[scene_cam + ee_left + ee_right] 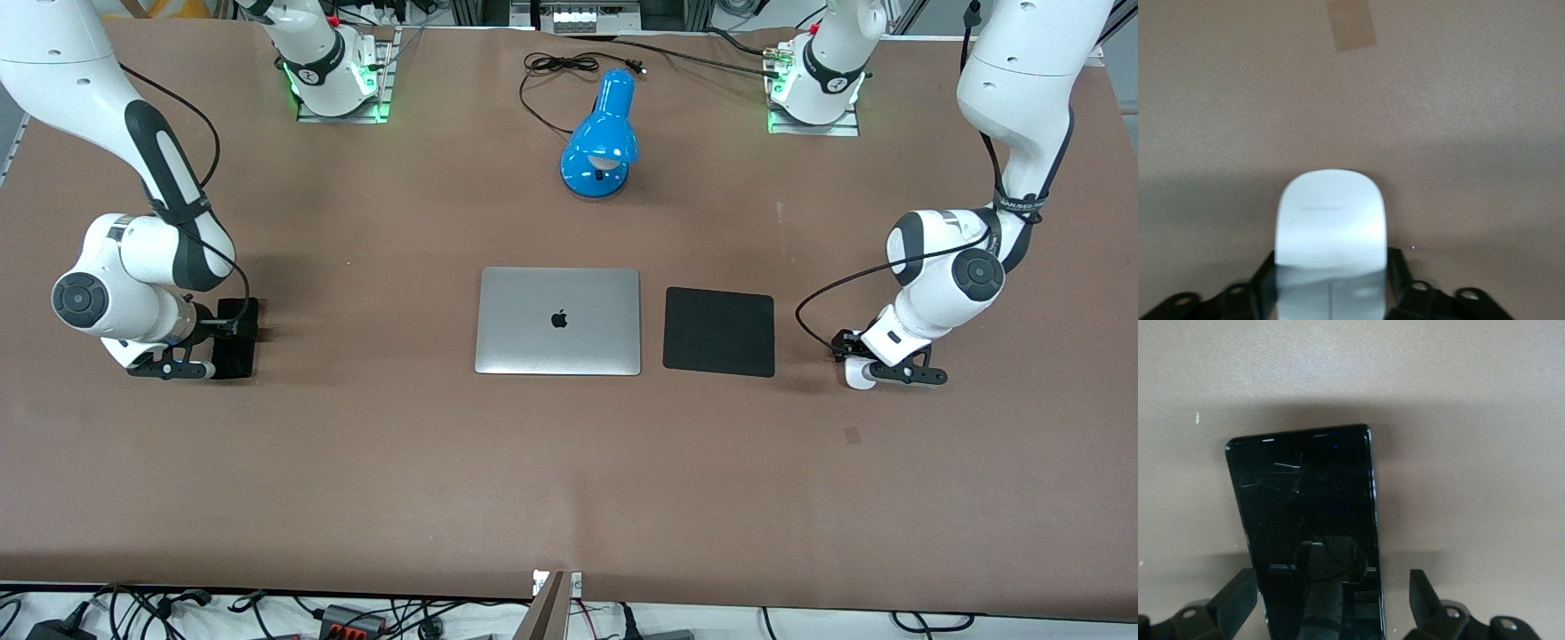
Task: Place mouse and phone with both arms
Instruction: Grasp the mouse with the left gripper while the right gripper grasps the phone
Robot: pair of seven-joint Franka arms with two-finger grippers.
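Fingers of the left gripper are sitting close to both sides of the mouse, and they are still closing on it, low at the left arm's end of the table; fingers of the right gripper are standing spread, one close against one long edge of the phone and the other well clear of the other edge, so nothing is being gripped there yet. In the front view the right gripper is hanging low over the phone at the right arm's end of the table. Each arm is working at its own end, so the left is serving the mouse and the right the phone. Running straight out from between the right fingers, the phone's long axis is lying across their closing line, so a squeeze would probably be meeting its long edges. White, smooth and rounded, the mouse is showing a thin centre line and is lying beside the black mouse pad, which is lying just beside the closed laptop. Slim and black, the phone is mirroring the wrist in its glossy face.
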